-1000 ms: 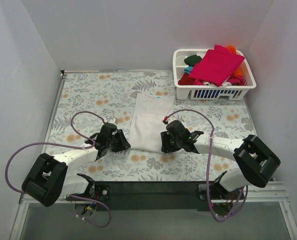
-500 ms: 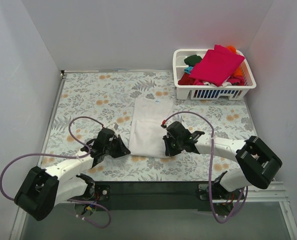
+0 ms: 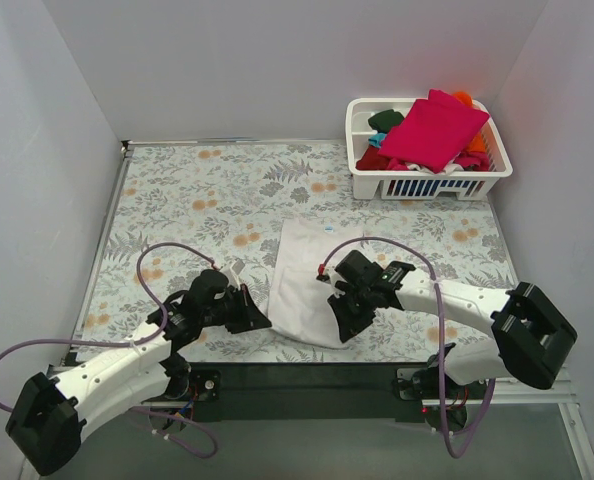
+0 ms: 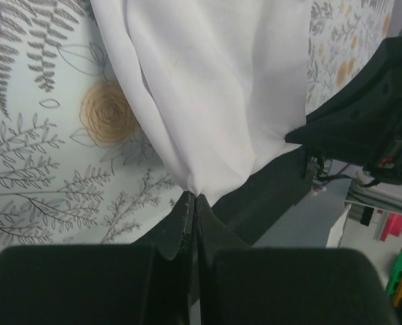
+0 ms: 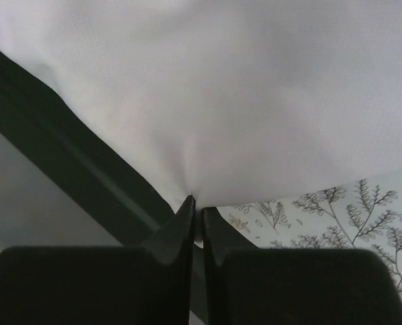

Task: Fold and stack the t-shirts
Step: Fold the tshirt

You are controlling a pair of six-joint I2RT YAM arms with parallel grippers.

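Note:
The white t-shirt point(image 3: 303, 280), folded into a long strip, lies at the table's near middle, its lower end reaching the front edge. My left gripper point(image 3: 263, 322) is shut on the shirt's near left corner; in the left wrist view the cloth point(image 4: 214, 88) bunches right at the tips of that gripper point(image 4: 193, 196). My right gripper point(image 3: 344, 327) is shut on the near right corner, and the right wrist view shows the white fabric point(image 5: 241, 88) pinched at its tips point(image 5: 195, 201). More t-shirts sit in the basket: magenta point(image 3: 434, 128) on top, dark green point(image 3: 385, 119), red point(image 3: 374, 158).
The white slatted basket point(image 3: 427, 186) stands at the back right corner. The floral tablecloth point(image 3: 197, 200) covers the table. A black bar point(image 3: 307, 378) runs along the front edge just below both grippers. White walls close in on the left, back and right.
Both grippers have shut on the white shirt's near end and drawn back toward the front edge. The shirt has slid toward me with them.

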